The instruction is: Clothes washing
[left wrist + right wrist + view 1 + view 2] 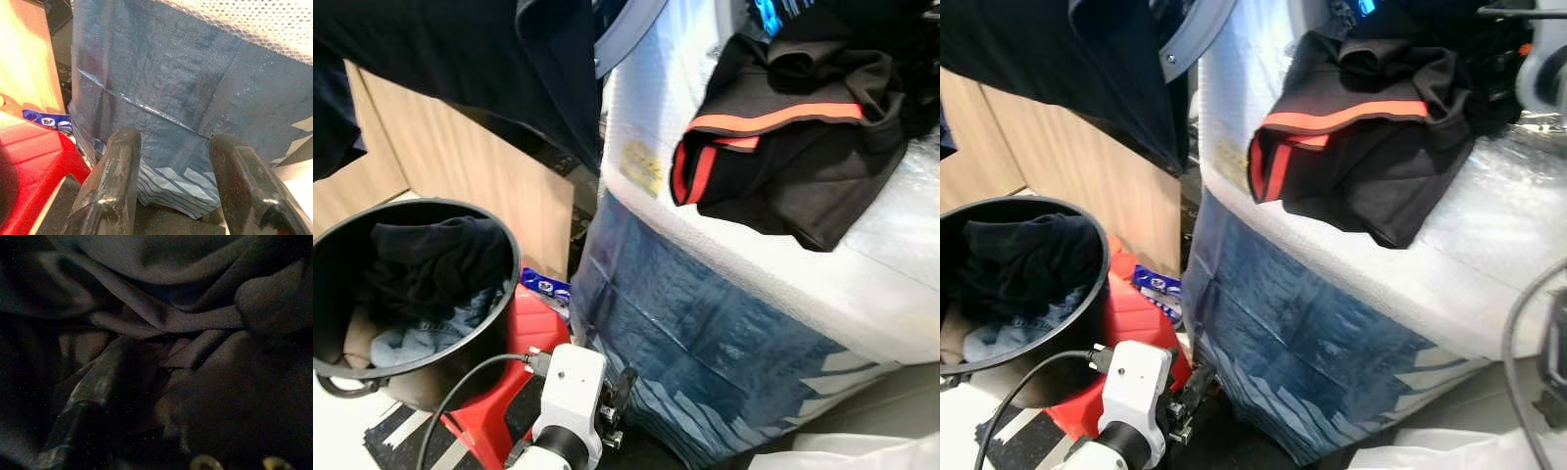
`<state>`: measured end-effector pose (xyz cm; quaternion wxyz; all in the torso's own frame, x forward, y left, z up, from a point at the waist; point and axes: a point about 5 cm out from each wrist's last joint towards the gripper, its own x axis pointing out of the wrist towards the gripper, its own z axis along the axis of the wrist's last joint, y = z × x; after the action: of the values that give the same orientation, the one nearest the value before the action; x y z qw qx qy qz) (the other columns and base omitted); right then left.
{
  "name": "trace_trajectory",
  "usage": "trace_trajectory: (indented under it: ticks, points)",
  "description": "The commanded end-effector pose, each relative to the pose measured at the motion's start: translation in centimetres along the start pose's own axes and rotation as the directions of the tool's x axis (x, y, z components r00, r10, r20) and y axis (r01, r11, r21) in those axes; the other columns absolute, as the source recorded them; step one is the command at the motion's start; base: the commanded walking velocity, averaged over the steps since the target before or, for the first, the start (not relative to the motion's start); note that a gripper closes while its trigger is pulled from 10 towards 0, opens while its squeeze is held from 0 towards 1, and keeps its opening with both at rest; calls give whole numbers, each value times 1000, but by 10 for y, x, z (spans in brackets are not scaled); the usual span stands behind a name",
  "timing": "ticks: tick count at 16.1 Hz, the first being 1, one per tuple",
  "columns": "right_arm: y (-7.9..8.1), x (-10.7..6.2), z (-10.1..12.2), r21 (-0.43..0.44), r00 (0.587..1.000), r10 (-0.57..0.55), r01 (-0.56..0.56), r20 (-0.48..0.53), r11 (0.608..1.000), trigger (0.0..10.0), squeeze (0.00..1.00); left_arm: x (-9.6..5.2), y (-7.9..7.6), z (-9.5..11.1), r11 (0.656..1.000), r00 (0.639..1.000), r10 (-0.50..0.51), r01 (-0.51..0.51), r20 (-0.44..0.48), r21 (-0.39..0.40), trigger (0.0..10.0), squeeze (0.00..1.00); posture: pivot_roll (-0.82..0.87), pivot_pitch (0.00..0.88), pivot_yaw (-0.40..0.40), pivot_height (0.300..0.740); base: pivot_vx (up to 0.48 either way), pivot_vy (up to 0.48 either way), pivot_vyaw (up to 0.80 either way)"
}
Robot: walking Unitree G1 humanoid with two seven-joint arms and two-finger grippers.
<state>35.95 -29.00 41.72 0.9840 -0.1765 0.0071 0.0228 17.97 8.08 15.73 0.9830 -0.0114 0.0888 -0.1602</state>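
Currently the left gripper [171,191] is hanging low with fingers spread, nothing between them, pointing at the blue wrap [161,98] on the washer [773,284]. Right gripper [161,382] is sitting buried in dark cloth [161,308]; can't tell its state. Black shorts [783,137] with orange trim are hanging out of the washer's door opening. Black bucket [504,323] of clothes is sitting on a red stool [524,343] beside it.

Bubble-wrapped washer front [901,245] carried black garment with orange stripe [793,147], draped from the drum opening at 1 o'clock.
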Motion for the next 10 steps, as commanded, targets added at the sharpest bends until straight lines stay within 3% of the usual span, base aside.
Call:
trace_trajectory:
  ticks: [1, 3, 4, 5, 6, 9, 10]
  points:
    - [-13, -15, 12, -58, 999, -14, 17, 45, 998, 10000, 1000, 1, -3, -2, 999, 1000, -24, 24, -11, -22, 10000, 0, 76, 213, -155, 740, 0, 0, 0]
    - [-16, -24, 15, -70, 999, 13, -10, 44, 998, 10000, 1000, 3, -3, -2, 999, 999, -31, 31, -9, -18, 10000, 0, 69, 206, -152, 740, 0, 0, 0]
    - [-19, -27, 14, -67, 1000, 9, -7, 30, 998, 10000, 804, 4, -3, -1, 999, 999, -31, 31, -7, -17, 10000, 0, 69, 206, -152, 740, 0, 0, 0]
    - [-20, -29, 14, -18, 1000, 6, -5, 29, 1000, 10000, 94, 5, -3, 0, 999, 999, -34, 34, -3, -20, 10000, 0, 64, 203, -149, 740, 0, 0, 0]
    - [-21, -31, 12, -9, 1000, 7, -7, 15, 1000, 10000, 0, 6, -3, 0, 999, 999, -39, 39, -2, -16, 10000, 0, 59, 197, -146, 740, 0, 0, 0]
    - [-25, -36, 4, -42, 1000, 3, -3, 0, 999, 10000, 0, 9, -2, 1, 999, 999, -43, 43, 3, -14, 10000, 0, 55, 188, -141, 740, 0, 0, 0]
    - [-31, -38, 0, -9, 999, -26, 25, -46, 1000, 10000, 1000, 10, -2, 1, 999, 999, -47, 47, 6, -13, 10000, 0, 48, 187, -136, 740, 0, 0, 0]
